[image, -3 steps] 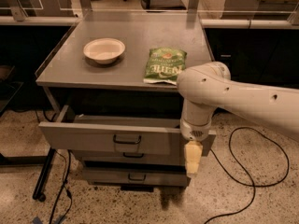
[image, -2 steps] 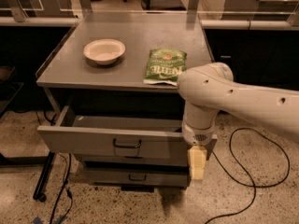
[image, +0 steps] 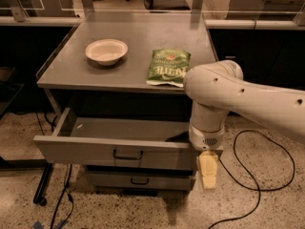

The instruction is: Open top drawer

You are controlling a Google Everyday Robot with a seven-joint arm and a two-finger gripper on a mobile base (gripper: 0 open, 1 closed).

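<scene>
Gripper: the gripper (image: 208, 171) is pale yellow and points at the floor. It hangs at the right end of the drawer front, about 4 o'clock from the handle. I cannot tell whether it is open or closed, and it does not seem to hold anything.
Contact: it lies against or just in front of the drawer's right corner; I cannot tell which.
Wrist and arm: the white arm (image: 248, 97) comes in from 3 o'clock and bends down over the drawer's right side.
Top drawer: the top drawer (image: 90, 149) is under the table and drawn well out toward 6 o'clock. Its bare grey inside is showing.
Handle: the dark loop handle (image: 127, 154) at the centre of the front is free.
Progress: the opening looks largely done.
Doing it well: any further pull should run straight toward 6 o'clock. A load at the right end may skew the drawer, so keep it slow and stop before the runners end.
Lower drawer: the lower drawer (image: 157, 181) is shut and not to be touched.
Table: the table (image: 143, 37) carries a bowl (image: 106, 51) at 10 o'clock and a green chip bag (image: 167, 67) near the arm.
Floor: a black cable (image: 257, 175) loops at 4 o'clock.
</scene>
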